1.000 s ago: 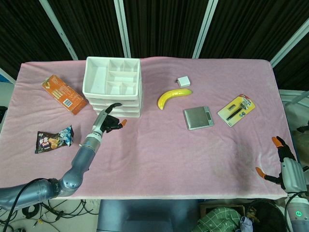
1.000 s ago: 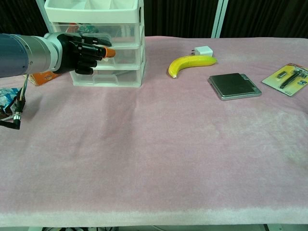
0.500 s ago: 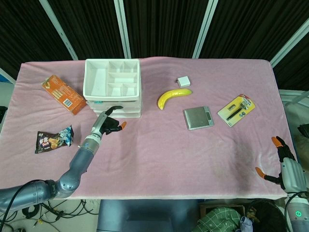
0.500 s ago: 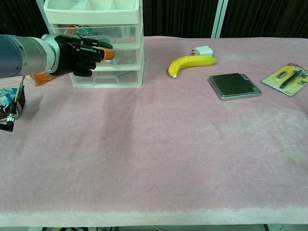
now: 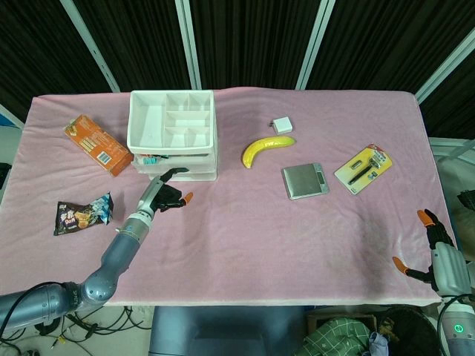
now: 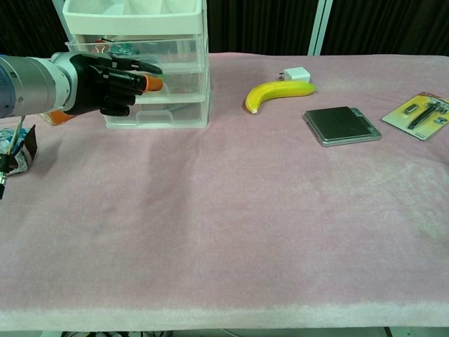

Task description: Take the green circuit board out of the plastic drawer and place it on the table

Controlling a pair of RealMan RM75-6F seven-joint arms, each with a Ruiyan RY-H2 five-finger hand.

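The white plastic drawer unit (image 5: 173, 141) (image 6: 137, 63) stands at the back left of the pink table. Its top drawer (image 6: 133, 50) sticks out a little toward me. A bit of the green circuit board (image 5: 148, 158) (image 6: 128, 47) shows inside it, the rest hidden. My left hand (image 5: 164, 196) (image 6: 109, 82) is at the drawer fronts. One finger reaches up to the lower lip of the top drawer and the thumb sits just below; the other fingers are curled. My right hand (image 5: 436, 251) hangs off the table's front right corner, fingers spread and holding nothing.
An orange box (image 5: 98, 144) and a snack bag (image 5: 84, 213) lie left of the drawers. To the right are a banana (image 5: 265, 149), a white charger (image 5: 282, 124), a small scale (image 5: 304, 180) and a yellow tool pack (image 5: 364, 168).
My left hand has drawn back toward me with the top drawer, which now sticks out and shows something green inside. The right hand has stayed put.
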